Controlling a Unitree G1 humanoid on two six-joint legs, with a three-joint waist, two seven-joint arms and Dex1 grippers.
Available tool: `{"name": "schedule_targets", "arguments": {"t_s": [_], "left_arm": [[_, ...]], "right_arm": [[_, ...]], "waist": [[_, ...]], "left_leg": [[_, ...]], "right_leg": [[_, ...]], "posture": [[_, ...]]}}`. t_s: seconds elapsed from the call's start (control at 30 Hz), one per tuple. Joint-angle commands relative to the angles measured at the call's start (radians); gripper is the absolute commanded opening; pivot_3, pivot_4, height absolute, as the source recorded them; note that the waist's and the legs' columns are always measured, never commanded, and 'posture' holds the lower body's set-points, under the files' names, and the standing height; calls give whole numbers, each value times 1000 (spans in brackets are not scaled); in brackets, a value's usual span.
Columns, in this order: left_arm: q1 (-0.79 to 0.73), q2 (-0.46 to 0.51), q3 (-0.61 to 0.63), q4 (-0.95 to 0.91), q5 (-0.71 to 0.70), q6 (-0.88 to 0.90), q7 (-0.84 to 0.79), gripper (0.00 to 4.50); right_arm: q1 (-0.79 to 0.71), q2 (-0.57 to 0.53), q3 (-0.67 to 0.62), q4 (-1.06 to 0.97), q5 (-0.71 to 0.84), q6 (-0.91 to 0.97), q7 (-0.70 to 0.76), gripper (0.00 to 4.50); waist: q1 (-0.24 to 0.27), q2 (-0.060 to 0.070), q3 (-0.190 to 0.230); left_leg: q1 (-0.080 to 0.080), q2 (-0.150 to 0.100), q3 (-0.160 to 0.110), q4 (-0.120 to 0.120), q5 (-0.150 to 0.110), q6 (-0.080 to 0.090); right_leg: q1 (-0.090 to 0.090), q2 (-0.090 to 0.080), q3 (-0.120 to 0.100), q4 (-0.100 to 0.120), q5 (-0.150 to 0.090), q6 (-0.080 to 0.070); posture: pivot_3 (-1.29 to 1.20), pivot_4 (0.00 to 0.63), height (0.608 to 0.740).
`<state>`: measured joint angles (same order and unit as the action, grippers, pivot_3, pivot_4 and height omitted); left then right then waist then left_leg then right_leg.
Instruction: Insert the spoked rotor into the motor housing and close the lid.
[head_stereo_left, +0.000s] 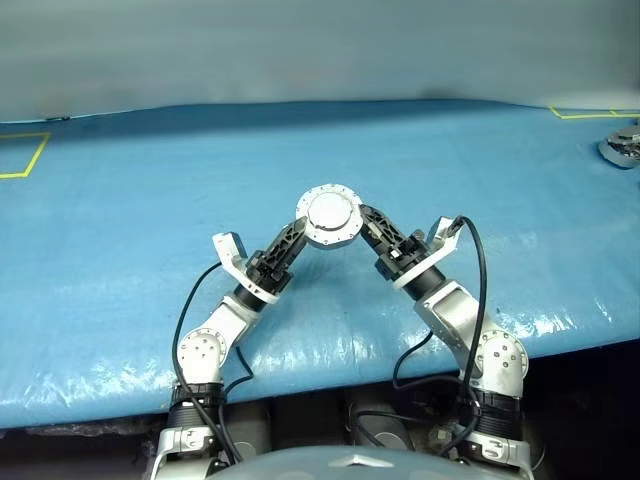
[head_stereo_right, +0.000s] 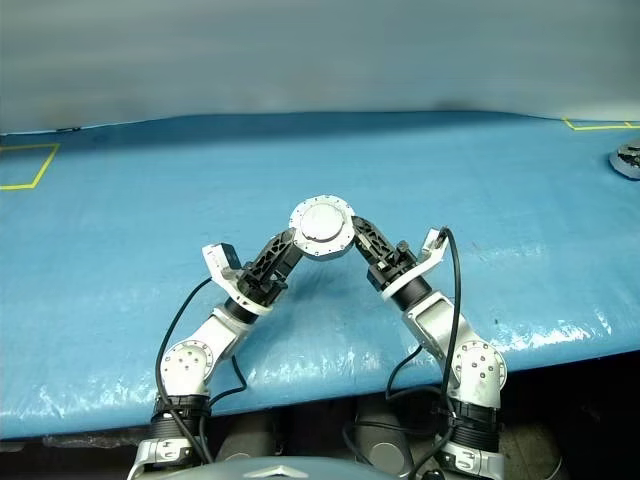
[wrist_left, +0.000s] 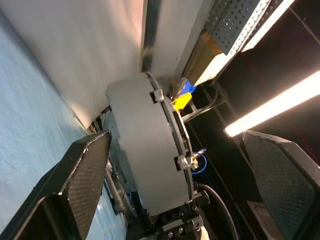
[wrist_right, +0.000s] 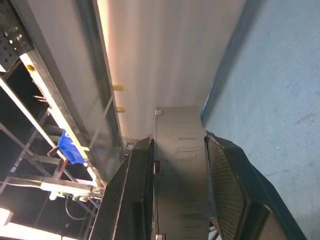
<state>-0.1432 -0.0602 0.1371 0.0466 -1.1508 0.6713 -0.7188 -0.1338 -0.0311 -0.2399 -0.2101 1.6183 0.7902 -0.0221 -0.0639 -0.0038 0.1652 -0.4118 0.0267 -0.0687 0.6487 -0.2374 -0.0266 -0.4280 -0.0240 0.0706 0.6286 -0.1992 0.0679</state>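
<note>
Right claw (head_stereo_left: 372, 228) clamped on the edge of the round silver motor case (head_stereo_left: 331, 214), raised above the middle of the blue table (head_stereo_left: 120, 260), probably so both arms can reach it; left claw (head_stereo_left: 297, 236) spread wide just beside it. From the left wrist: case (wrist_left: 145, 160) edge-on between parted fingers (wrist_left: 82, 185), untouched. From the right wrist: fingers (wrist_right: 227, 185) pinching its wall.

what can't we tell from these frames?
- Housing inside: hidden in both eye views by its flat silver face; whether the rotor is in cannot be told.
- Lid seating: the wrist views show the housing edge-on between the fingers, so the seam is unclear.
- Left tool: open, fingers apart from the housing.
- Right tool: clamps the housing.
- Object at the table's far right: cut by the picture's edge, too small.
</note>
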Motion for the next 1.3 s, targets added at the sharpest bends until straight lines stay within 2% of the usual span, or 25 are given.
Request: {"name": "schedule_targets", "arguments": {"t_s": [0.03, 0.57, 0.67, 0.8, 1.13, 1.3], "left_arm": [[-4, -47, -13, 6, -4, 6, 2, 4470], [-37, -90, -90, 48, 45, -29, -37, 4470], [-29, -93, -78, 56, 39, -45, -39, 3925], [-26, -99, -59, 57, 19, -50, -18, 2701], [-12, -110, -60, 55, -10, -59, 38, 2653], [8, -111, -65, 51, -2, -77, 49, 2653]], "right_arm": [[-8, 2, 18, -71, 39, -7, 43, 1249], [10, -22, 116, -102, 9, -2, 82, 1249], [14, -20, 115, -105, 1, -14, 77, 1249], [17, -20, 117, -105, -17, -23, 78, 1249], [7, -40, 127, -105, -101, -47, 141, 1249], [16, -52, 129, -127, -130, -52, 228, 2747]], "waist": [[0, 0, 0], [3, 0, 0], [2, 0, 0], [2, 0, 0], [3, 0, 0], [1, 0, 0]], "left_leg": [[0, 0, 0, 0, 0, 0], [0, 0, 0, 2, 0, 0], [0, 0, 0, 2, 0, 0], [0, 0, 1, 2, 0, 0], [0, 0, 0, 2, 0, 0], [0, 0, 1, 2, 0, 0]], "right_leg": [[0, 0, 0, 0, 0, 0], [0, 0, 1, 0, 1, 1], [0, 0, 1, 0, 1, 1], [0, 0, 1, 0, 1, 1], [0, 0, 1, 0, 1, 2], [1, 0, 1, 0, 1, 2]], "posture": [[0, 150, 740], [0, 150, 740], [0, 150, 740], [0, 150, 740], [0, 150, 740], [0, 150, 740]]}}
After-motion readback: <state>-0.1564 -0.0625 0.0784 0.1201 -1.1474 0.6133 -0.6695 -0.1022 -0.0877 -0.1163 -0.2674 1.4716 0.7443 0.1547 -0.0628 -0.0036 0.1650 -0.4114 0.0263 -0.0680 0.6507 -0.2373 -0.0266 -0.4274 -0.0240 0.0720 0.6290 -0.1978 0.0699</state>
